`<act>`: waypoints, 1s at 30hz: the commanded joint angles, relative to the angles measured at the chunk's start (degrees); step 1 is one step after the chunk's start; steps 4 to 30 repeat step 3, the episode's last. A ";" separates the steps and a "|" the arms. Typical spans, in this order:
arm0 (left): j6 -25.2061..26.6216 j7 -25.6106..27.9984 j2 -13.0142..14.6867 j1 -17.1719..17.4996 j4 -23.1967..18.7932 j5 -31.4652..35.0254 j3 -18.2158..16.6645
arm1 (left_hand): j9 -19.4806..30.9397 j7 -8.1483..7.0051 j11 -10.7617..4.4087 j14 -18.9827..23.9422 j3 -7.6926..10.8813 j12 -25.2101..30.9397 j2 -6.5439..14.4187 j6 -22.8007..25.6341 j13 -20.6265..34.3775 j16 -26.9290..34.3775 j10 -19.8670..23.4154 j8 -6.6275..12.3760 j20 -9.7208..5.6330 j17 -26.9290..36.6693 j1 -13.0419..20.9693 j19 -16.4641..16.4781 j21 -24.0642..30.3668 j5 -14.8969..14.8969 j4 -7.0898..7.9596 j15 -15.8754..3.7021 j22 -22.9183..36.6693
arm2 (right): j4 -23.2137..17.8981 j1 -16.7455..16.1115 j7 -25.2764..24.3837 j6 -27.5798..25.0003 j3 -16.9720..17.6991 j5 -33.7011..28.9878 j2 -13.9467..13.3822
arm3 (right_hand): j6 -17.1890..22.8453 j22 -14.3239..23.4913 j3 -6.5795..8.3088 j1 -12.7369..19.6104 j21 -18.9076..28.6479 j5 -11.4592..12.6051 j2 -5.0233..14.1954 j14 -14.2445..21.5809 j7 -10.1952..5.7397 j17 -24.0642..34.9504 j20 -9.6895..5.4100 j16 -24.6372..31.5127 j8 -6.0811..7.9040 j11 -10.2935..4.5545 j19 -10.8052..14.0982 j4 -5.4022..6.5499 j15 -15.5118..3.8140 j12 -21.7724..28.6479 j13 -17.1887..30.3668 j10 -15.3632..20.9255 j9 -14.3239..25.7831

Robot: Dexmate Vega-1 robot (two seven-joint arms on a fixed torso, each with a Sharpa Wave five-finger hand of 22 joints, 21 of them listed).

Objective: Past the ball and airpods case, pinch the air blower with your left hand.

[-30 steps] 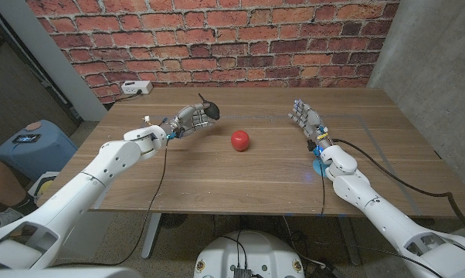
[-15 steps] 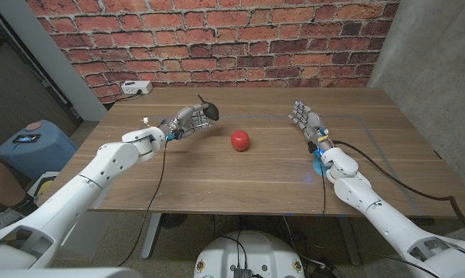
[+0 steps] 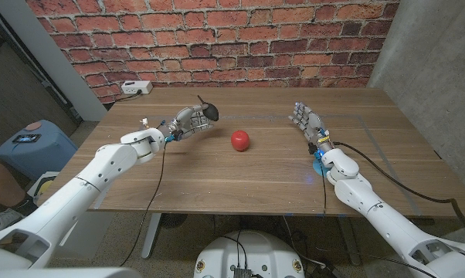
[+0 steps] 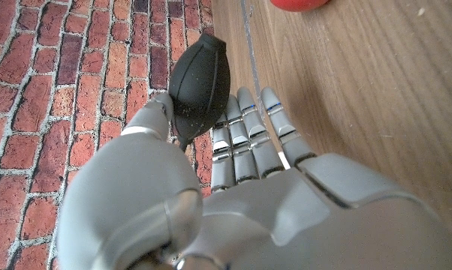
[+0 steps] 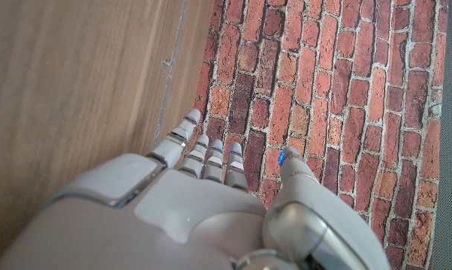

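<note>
Blower [image 3: 208, 113] pinched by left hand [image 3: 188, 120], held above wood-grain table [image 3: 217, 170].
1 matte black rubber bulb gripped between thumb and fingers [image 4: 248, 127]; 1 glossy red ball [image 3: 240, 140] seen nearby; right hand [image 3: 306, 120] kept empty, fingers spread.

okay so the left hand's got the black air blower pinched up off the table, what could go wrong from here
1. The left hand holds the air blower only between thumb and fingers, on its round, smooth-looking bulb. It could squirm out and drop to the table.
2. The red ball lies loose just beside that hand; a sweep that way might knock it rolling.
3. A cable hangs under the left wrist and could drag across the table.
</note>
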 commanded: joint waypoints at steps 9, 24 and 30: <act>-0.42 -0.64 0.32 -0.21 -0.19 0.13 0.25 | 0.21 -0.26 -0.29 0.20 0.38 -0.06 0.36 0.29 0.24 -0.01 0.26 -0.03 -0.32 0.22 -0.15 -0.10 0.15 -0.15 -0.34 -0.07 0.10 | 0.30 0.16 -0.07 0.17 -0.05 0.03 0.28 | -0.01 0.08 0.00 0.74 0.23 -0.04 -0.16 -0.05 0.28 0.16 0.23 0.14 0.29 0.01 -0.05 -0.08 -0.23 0.22 -0.03 0.09 0.19; -0.42 -0.64 0.32 -0.21 -0.19 0.13 0.25 | 0.21 -0.26 -0.29 0.20 0.38 -0.06 0.36 0.29 0.24 -0.01 0.26 -0.03 -0.32 0.22 -0.15 -0.10 0.15 -0.15 -0.34 -0.07 0.10 | 0.30 0.16 -0.07 0.17 -0.05 0.03 0.28 | -0.01 0.08 0.00 0.74 0.23 -0.04 -0.16 -0.05 0.28 0.16 0.23 0.14 0.29 0.01 -0.05 -0.08 -0.23 0.22 -0.03 0.09 0.19; -0.42 -0.64 0.32 -0.21 -0.19 0.13 0.25 | 0.21 -0.26 -0.29 0.20 0.38 -0.06 0.36 0.29 0.24 -0.01 0.26 -0.03 -0.32 0.22 -0.15 -0.10 0.15 -0.15 -0.34 -0.07 0.10 | 0.30 0.16 -0.07 0.17 -0.05 0.03 0.28 | -0.01 0.08 0.00 0.74 0.23 -0.04 -0.16 -0.05 0.28 0.16 0.23 0.14 0.29 0.01 -0.05 -0.08 -0.23 0.22 -0.03 0.09 0.19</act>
